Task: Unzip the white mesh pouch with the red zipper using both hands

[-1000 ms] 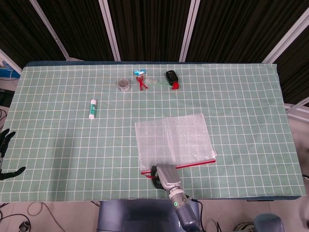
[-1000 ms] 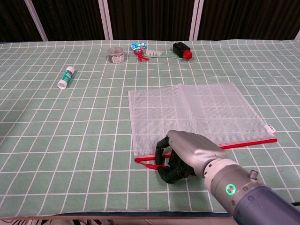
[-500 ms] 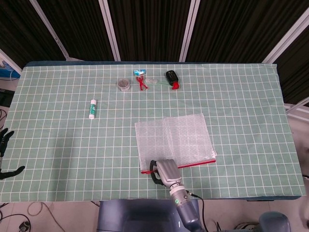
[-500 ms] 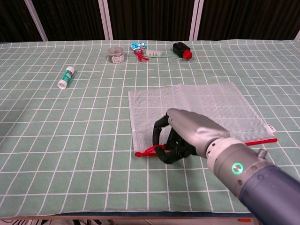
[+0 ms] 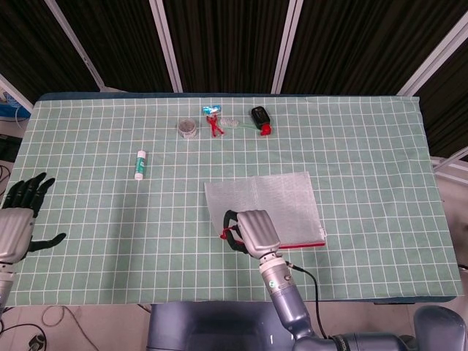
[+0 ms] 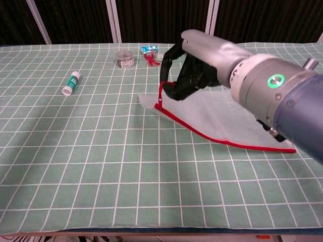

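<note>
The pouch [image 6: 222, 113] lies on the green checked surface [image 5: 110, 212], a little right of centre and toward the near edge, with its red zipper [image 6: 212, 137] running along the side closest to the robot. The zipper end on the left is lifted clear of the cloth, so that corner of the mesh stands up while the rest of the pouch stays flat. The right hand [image 6: 189, 68] is clenched on the red pull tab [image 6: 161, 95], its dark fingers [image 6: 176, 88] curled around the short cord; the tab hangs from the grip down to the raised corner. In the head view the same hand [image 5: 248, 230] sits over the near left part of the pouch. The left hand [image 5: 20, 219] is at the far left edge of the surface, well apart from the pouch, fingers spread and holding nothing.

Along the far side of the surface is a small cluster: a round tin [image 5: 188, 129], a blue-wrapped item [image 5: 212, 110], a red clip-like thing [image 5: 214, 127], what may be a small brush [image 5: 232, 122], though it is too small to be sure, and a black object with a red tip [image 5: 261, 118]. A glue stick [image 5: 140, 164] lies alone to the left of the pouch.
</note>
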You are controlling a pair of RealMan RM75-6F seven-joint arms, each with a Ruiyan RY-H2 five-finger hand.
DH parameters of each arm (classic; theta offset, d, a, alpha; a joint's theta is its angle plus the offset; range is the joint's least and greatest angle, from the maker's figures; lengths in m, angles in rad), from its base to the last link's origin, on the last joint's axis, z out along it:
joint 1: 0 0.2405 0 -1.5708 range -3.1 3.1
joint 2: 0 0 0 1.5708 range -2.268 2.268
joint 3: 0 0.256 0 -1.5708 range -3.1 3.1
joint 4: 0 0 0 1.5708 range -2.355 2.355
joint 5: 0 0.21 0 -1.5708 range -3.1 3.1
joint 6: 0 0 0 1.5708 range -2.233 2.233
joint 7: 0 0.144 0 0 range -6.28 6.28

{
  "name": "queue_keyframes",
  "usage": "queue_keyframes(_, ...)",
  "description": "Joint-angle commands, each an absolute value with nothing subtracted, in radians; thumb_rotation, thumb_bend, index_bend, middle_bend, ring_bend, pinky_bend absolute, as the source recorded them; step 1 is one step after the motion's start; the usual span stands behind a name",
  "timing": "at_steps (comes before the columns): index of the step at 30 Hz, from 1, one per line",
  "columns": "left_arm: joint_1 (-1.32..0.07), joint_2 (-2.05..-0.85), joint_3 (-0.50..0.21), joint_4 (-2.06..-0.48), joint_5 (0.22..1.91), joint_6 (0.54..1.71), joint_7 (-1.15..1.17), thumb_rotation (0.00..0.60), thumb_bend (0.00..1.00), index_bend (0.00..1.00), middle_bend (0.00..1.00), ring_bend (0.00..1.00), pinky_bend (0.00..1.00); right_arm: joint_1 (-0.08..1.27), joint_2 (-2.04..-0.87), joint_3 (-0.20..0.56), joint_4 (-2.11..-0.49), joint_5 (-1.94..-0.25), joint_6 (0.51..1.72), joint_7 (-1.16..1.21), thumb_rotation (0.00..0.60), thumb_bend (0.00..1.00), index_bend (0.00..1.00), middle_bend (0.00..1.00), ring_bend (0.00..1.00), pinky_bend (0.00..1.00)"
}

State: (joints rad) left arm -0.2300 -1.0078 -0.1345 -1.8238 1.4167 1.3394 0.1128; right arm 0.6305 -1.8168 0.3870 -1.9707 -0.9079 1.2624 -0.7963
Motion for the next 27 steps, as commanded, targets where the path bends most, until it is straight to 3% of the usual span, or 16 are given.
queue_keyframes(1, -0.303, -1.000, -0.182, -1.887, 1.391, 1.273, 0.175, 0.600, 0.01, 0.06, 0.00, 0.00, 0.00, 0.663, -1.796, 0.422, -2.006, -0.870, 1.273, -0.820, 0.600, 0.57, 0.70, 1.00, 1.00, 1.00)
queue_keyframes(13, -0.558, -1.099, -0.288, -1.961, 1.235, 1.063, 0.325, 0.600, 0.12, 0.21, 0.00, 0.00, 0.00, 0.745, -1.755, 0.475, -2.056, -0.783, 1.309, -0.831, 0.600, 0.57, 0.70, 1.00, 1.00, 1.00)
queue_keyframes(27, -0.747, -1.283, -0.274, -1.935, 1.010, 0.975, 0.487, 0.600, 0.20, 0.30, 0.00, 0.00, 0.00, 0.802, -1.715, 0.480, -2.086, -0.731, 1.355, -0.816, 0.600, 0.57, 0.70, 1.00, 1.00, 1.00)
